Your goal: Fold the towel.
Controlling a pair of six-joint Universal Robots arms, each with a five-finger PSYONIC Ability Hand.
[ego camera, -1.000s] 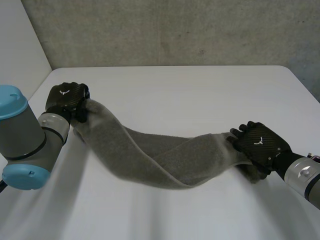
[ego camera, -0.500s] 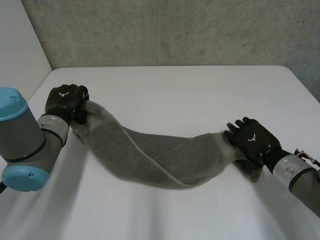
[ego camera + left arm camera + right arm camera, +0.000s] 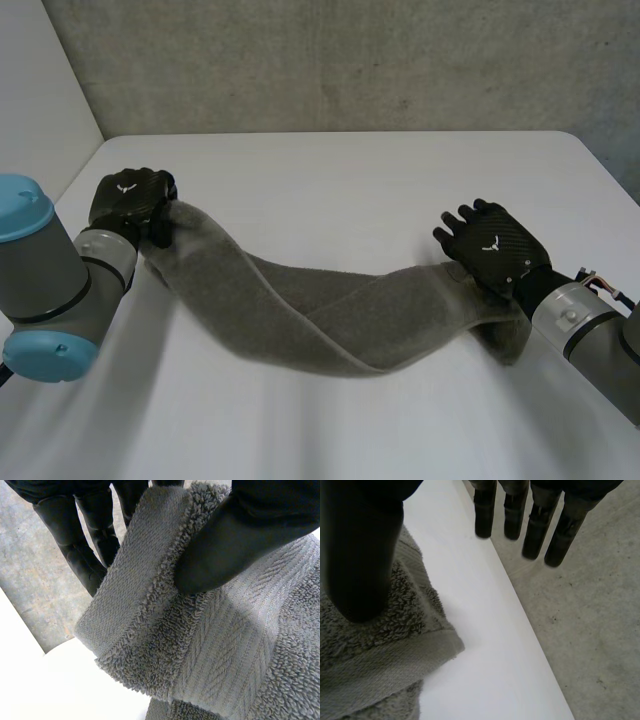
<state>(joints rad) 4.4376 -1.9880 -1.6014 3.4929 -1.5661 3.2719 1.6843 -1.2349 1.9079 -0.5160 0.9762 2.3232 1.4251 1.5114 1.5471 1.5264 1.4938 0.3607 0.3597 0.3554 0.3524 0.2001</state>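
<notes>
A long grey towel (image 3: 300,310) lies bunched across the white table (image 3: 350,180), running from my left hand to the right. My left hand (image 3: 130,198) is shut on the towel's left end. In the left wrist view its thumb (image 3: 240,535) presses the towel's thick hem (image 3: 150,605) against the fingers (image 3: 80,545) behind it. My right hand (image 3: 490,248) hovers just beyond the towel's right end, open, its fingers (image 3: 535,520) straight. Its thumb (image 3: 360,545) hangs over the towel's corner (image 3: 380,665), gripping nothing.
The table's far edge runs well beyond the right hand. A grey wall (image 3: 350,60) stands behind the table. Bare table top lies beyond and in front of the towel.
The right hand has come off the towel's right end and moved toward the table's far side. The towel's right end stays on the table. The left hand has not moved.
</notes>
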